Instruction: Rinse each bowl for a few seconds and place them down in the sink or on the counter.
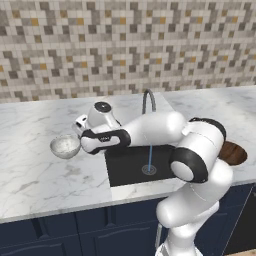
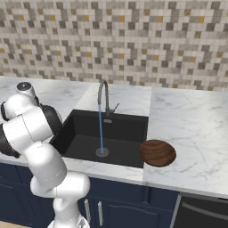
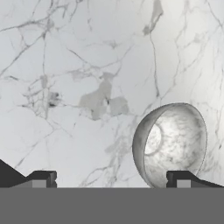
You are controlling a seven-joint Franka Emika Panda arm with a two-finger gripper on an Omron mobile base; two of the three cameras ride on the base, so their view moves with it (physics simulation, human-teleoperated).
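The pale speckled bowl (image 1: pixel 65 146) stands upright on the white marble counter (image 1: pixel 35 175), just left of the black sink (image 1: pixel 125 167). My gripper (image 1: pixel 76 136) hovers right beside and above it, open and holding nothing. In the hand view the bowl (image 3: pixel 170 144) lies off to the right, by the right fingertip (image 3: pixel 181 178), not centred between the jaws of the gripper (image 3: pixel 111 179). The dark brown bowl (image 2: pixel 157 152) rests on the counter (image 2: pixel 191 124) at the right edge of the sink (image 2: pixel 84 147); it is half hidden behind my arm as the brown bowl (image 1: pixel 234 152).
Water runs in a thin stream (image 2: pixel 101 133) from the gooseneck faucet (image 2: pixel 103 95) down to the drain (image 2: pixel 102 152). The tiled wall (image 1: pixel 125 45) backs the counter. My elbow hangs over the sink's front right.
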